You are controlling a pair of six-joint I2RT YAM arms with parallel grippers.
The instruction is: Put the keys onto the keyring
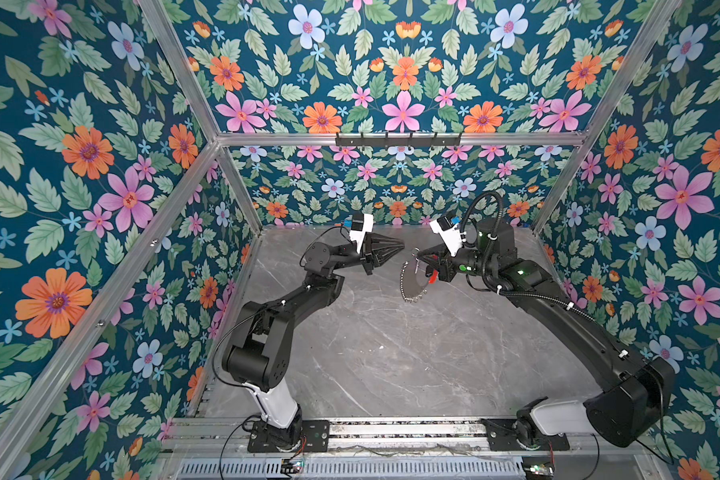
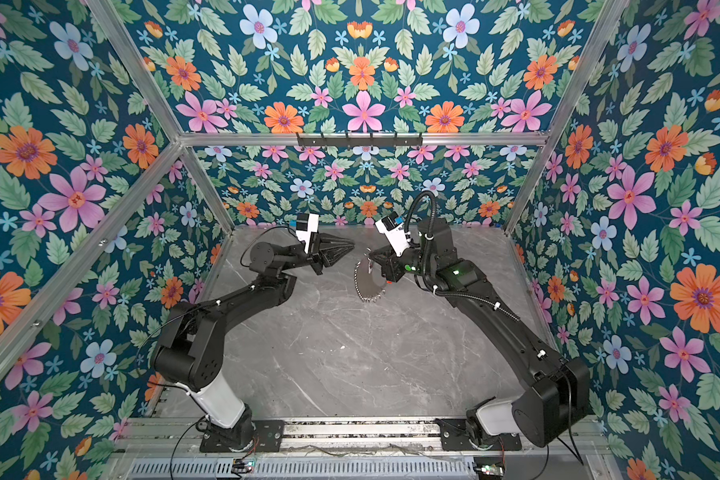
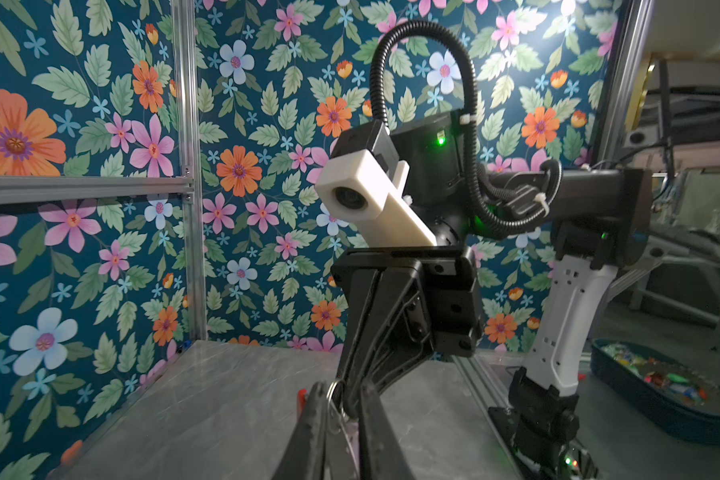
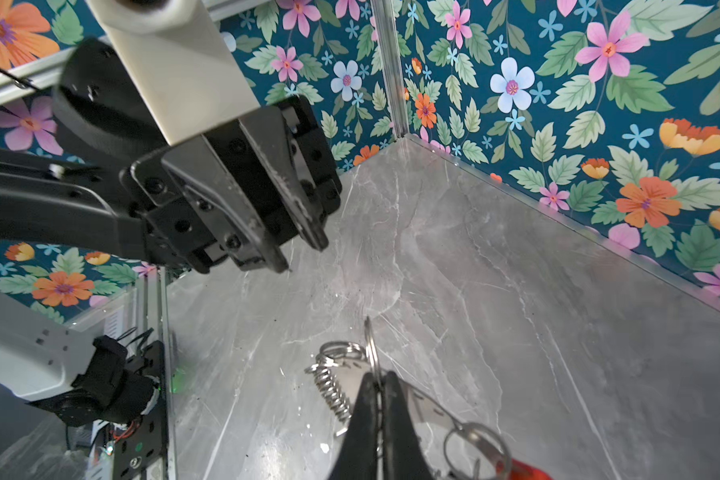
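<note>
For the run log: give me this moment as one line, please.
right gripper: shut on keyring, held above table | left gripper: slightly open, empty, tips near keyring | key: not made out

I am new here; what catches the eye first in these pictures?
The bright floral walls surround everything. At the far end of the grey table, the right gripper grips the keyring, its loop hanging below, and the left gripper, slightly open, points toward it.

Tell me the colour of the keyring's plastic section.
Red. The plastic section shows best in the top left external view.
</note>
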